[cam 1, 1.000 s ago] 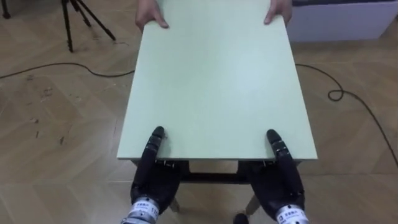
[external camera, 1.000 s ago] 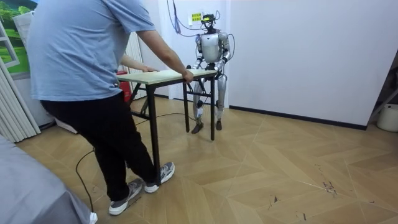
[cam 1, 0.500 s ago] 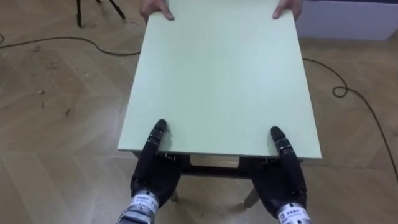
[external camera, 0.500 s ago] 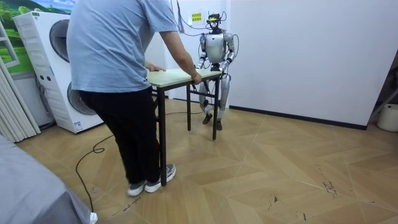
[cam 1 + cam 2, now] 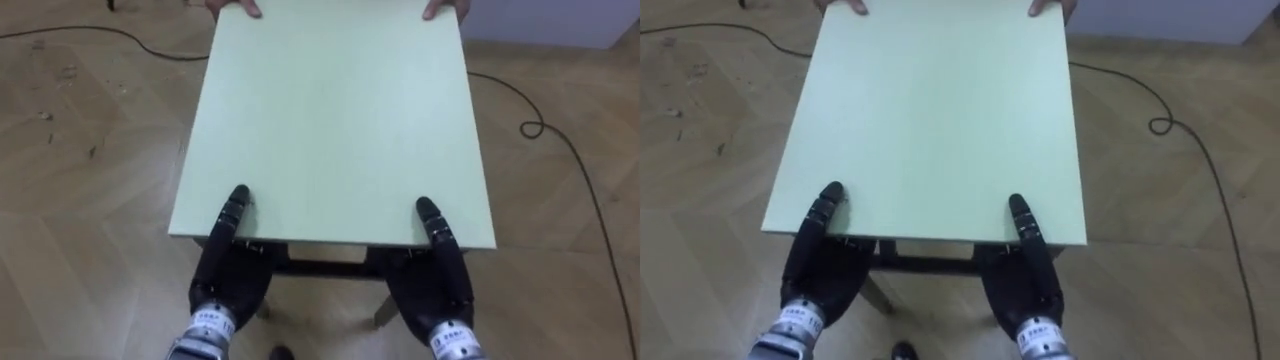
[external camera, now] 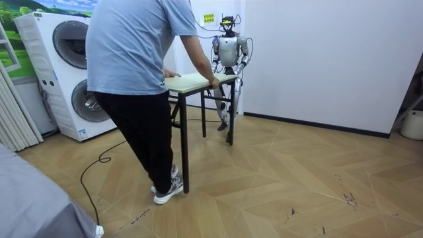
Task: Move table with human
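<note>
Room view's left first: the washing machine point(image 6: 61, 73) stands uncovered now, because the person point(image 6: 135, 66) has stepped on past it, pushing the table point(image 6: 193, 81) along while the robot at the far end gives ground backwards. In the eye views the floor has slid away under the tabletop, so we judge the carry well under way and the pair in step. Left hand point(image 5: 232, 272): thumb laid over the near edge, the rest tucked beneath, clamped on the table as before. At the far edge, the person's hands point(image 5: 440, 9) hold both corners. Right hand point(image 5: 433, 278): same clamp, no slip. Further right a cable point(image 5: 541, 126) loops on the floor, which we'd watch near the feet.
</note>
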